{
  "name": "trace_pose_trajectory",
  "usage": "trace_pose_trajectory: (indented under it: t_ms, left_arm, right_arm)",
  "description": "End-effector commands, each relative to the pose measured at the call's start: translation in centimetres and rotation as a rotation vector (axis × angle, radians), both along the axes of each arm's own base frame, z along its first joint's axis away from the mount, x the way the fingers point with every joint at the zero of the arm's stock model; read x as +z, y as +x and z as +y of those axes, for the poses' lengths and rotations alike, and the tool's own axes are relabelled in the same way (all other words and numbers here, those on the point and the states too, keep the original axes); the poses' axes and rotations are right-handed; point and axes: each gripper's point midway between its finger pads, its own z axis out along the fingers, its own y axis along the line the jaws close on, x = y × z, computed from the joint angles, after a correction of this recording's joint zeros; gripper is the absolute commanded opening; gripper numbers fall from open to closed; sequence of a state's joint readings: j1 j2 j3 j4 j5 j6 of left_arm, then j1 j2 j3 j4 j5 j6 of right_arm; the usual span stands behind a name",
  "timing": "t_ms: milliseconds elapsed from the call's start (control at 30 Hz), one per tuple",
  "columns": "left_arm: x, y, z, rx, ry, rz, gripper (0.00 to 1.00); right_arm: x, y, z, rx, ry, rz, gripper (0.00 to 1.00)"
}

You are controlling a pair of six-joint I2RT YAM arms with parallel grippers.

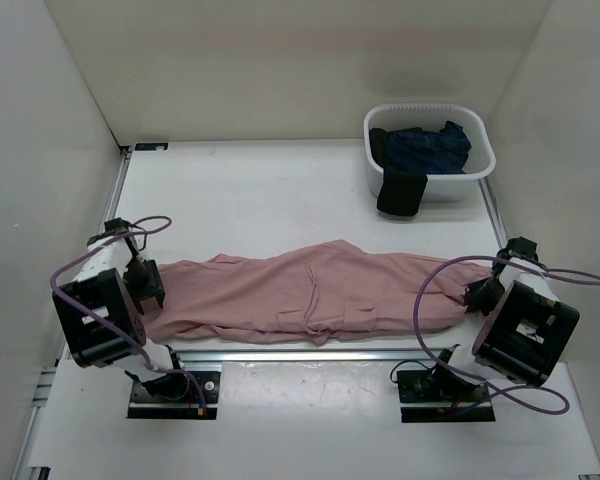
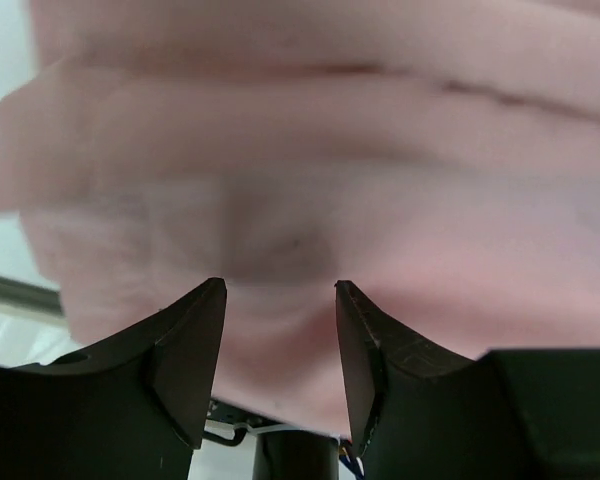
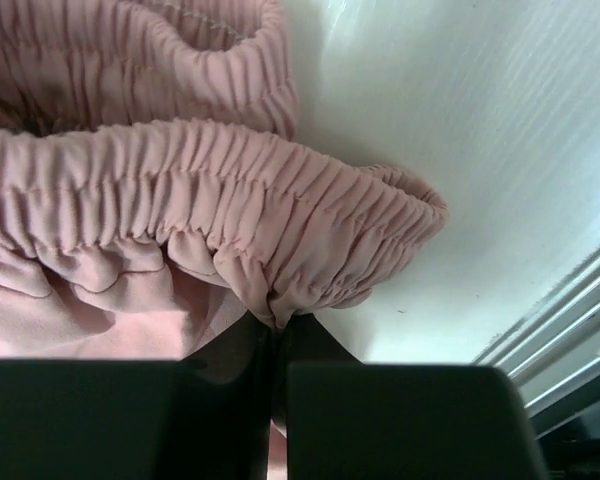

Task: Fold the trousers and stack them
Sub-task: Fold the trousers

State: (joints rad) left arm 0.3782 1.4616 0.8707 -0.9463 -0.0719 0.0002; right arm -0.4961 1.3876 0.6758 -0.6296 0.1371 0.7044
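The dusty-pink trousers [image 1: 310,290] lie stretched left to right along the near part of the table, legs to the left and gathered waist to the right. My left gripper [image 1: 148,290] is at the leg ends. In the left wrist view its jaws [image 2: 280,290] stand apart, with blurred pink fabric [image 2: 330,150] filling the view just beyond and between the fingertips. My right gripper [image 1: 472,295] is at the waist end. In the right wrist view it [image 3: 277,325] is shut on a pinch of the elastic waistband [image 3: 230,190], which bunches up at the fingertips.
A white basket [image 1: 483,168] stands at the back right, holding a dark blue garment [image 1: 425,145], with a black cloth [image 1: 401,192] hanging over its front rim. A metal rail [image 1: 310,354] runs along the near edge just below the trousers. White walls enclose the table.
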Motion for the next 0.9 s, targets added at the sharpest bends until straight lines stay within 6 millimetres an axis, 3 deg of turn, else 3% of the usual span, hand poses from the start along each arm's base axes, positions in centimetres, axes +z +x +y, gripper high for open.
trace_pose_trajectory:
  t_ms: [0, 100, 233, 267, 333, 367, 433, 467, 500, 533, 633, 667, 767, 867]
  left_arm:
    - [-0.5, 2.1, 0.0, -0.044, 0.024, -0.024, 0.59]
    - [-0.7, 3.7, -1.7, -0.115, -0.009, -0.024, 0.59]
    - [-1.7, 4.9, -3.1, -0.209, 0.019, 0.011, 0.59]
    - [-1.8, 5.3, -3.2, -0.220, 0.032, 0.010, 0.59]
    - [-2.5, 5.0, -3.1, -0.230, 0.043, 0.046, 0.59]
    - [-2.5, 5.0, -2.9, -0.230, 0.055, 0.050, 0.59]
    - [-2.7, 4.8, -3.5, -0.240, 0.035, 0.054, 0.59]
    - [-2.7, 4.8, -3.5, -0.240, 0.035, 0.054, 0.59]
    - [-2.9, 4.5, -3.8, -0.241, 0.018, 0.059, 0.59]
    - [-2.7, 4.6, -4.0, -0.252, 0.021, 0.050, 0.59]
    - [-2.7, 4.7, -4.3, -0.264, 0.021, 0.050, 0.59]
    - [-2.7, 4.7, -4.2, -0.264, 0.030, 0.052, 0.59]
    - [-2.9, 4.6, -4.2, -0.272, 0.039, 0.063, 0.59]
    - [-3.1, 4.5, -4.1, -0.272, 0.045, 0.076, 0.59]
  right_arm:
    - [-2.9, 2.9, -1.5, -0.051, 0.006, -0.120, 0.00]
    - [-0.2, 2.7, -4.0, -0.052, -0.127, -0.102, 0.00]
    - [7.6, 5.1, -5.4, 0.071, -0.398, -0.175, 0.00]
    - [9.1, 6.6, -3.1, 0.188, -0.454, -0.199, 0.00]
    - [13.3, 8.0, -0.8, 0.299, -0.580, -0.246, 0.00]
    - [15.5, 8.8, 2.1, 0.415, -0.712, -0.271, 0.00]
    - [18.2, 9.5, 5.8, 0.497, -0.791, -0.345, 0.00]
    - [19.8, 9.6, 10.5, 0.627, -0.793, -0.417, 0.00]
    - [20.2, 9.8, 12.5, 0.637, -0.813, -0.445, 0.00]
    - [21.8, 9.5, 17.1, 0.725, -0.789, -0.539, 0.00]
    - [20.8, 7.9, 22.2, 0.802, -0.817, -0.541, 0.00]
    - [20.3, 7.0, 25.0, 0.888, -0.838, -0.533, 0.00]
    - [18.4, 5.2, 30.6, 0.972, -0.821, -0.553, 0.00]
    - [16.3, 2.6, 34.2, 1.062, -0.840, -0.545, 0.00]
